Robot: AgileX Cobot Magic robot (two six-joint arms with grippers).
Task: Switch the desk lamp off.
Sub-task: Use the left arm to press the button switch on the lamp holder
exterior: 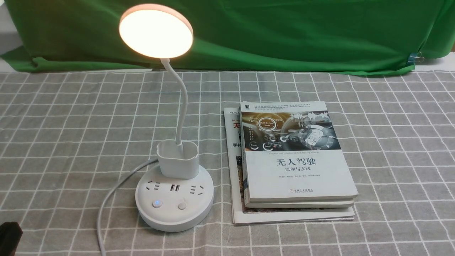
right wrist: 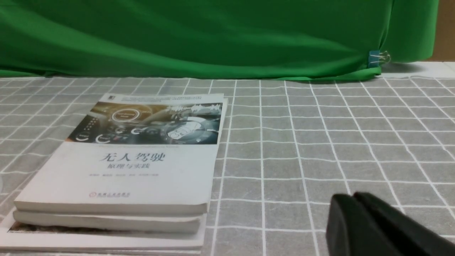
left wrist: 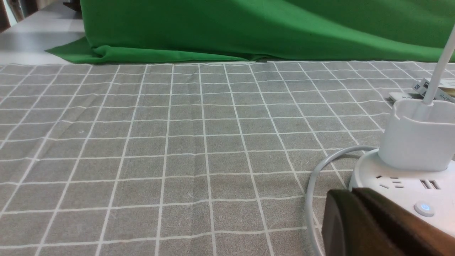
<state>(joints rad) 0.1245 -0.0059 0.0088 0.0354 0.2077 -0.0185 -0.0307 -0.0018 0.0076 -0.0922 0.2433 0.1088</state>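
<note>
Lamp (exterior: 175, 199) lit, left of centre on the desk (exterior: 391, 160). Your left gripper (left wrist: 350, 199), closed tight, sits near-left of its base; the glowing button (left wrist: 424, 209) lies right and farther. Right gripper (right wrist: 352, 202), also closed, waits right of the books (exterior: 295, 167).

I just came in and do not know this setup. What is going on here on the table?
A two-armed robot faces a white desk lamp that is switched on: its round head glows and one button on the base shows a small light. Nothing is being handled yet. The left gripper, shut, hangs low near the base without touching it. The right gripper, also shut, is over the checked cloth beside a stack of books.
</note>
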